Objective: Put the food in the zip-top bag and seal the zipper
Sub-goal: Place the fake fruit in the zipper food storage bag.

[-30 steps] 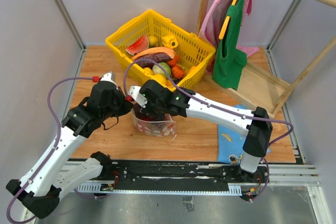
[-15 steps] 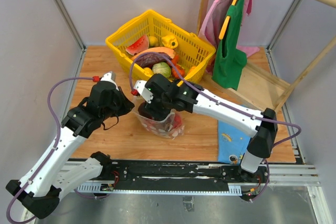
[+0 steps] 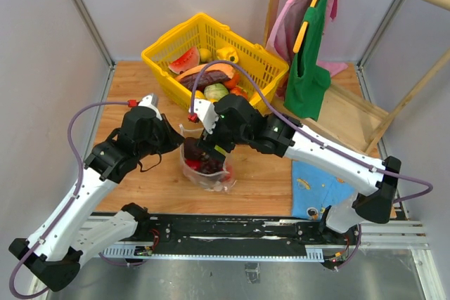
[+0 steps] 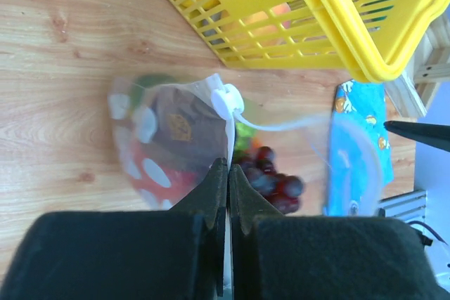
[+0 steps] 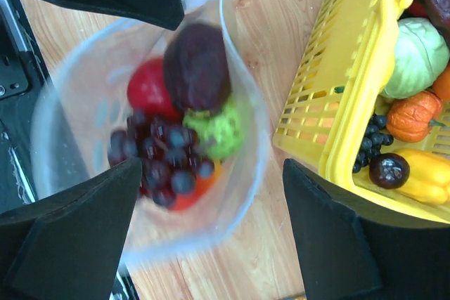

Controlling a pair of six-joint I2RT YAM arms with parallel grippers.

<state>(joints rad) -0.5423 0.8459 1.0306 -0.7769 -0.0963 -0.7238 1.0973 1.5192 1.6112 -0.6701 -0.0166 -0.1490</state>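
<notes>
Clear dotted zip-top bag (image 3: 205, 168) sits just in front of yellow basket (image 3: 158, 53), mouth up, grapes (image 5: 163, 158) and other food (image 5: 197, 64) inside. L gripper (image 4: 226, 168) clenched on rim at zipper (image 4: 228, 100); R gripper (image 5: 211, 173) released, empty, over mouth. Rec: hold rim taut w/ L, raise R straight up clear of film before next pick.

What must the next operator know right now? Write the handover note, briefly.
Left claw: shut on the zip-top bag rim, holding the mouth open.
Right claw: open, empty, above the bag mouth.
Done: grapes, a red, a dark purple and a green piece are in the bag.
Left: more food lies in the yellow basket; zipper is unsealed.
</notes>
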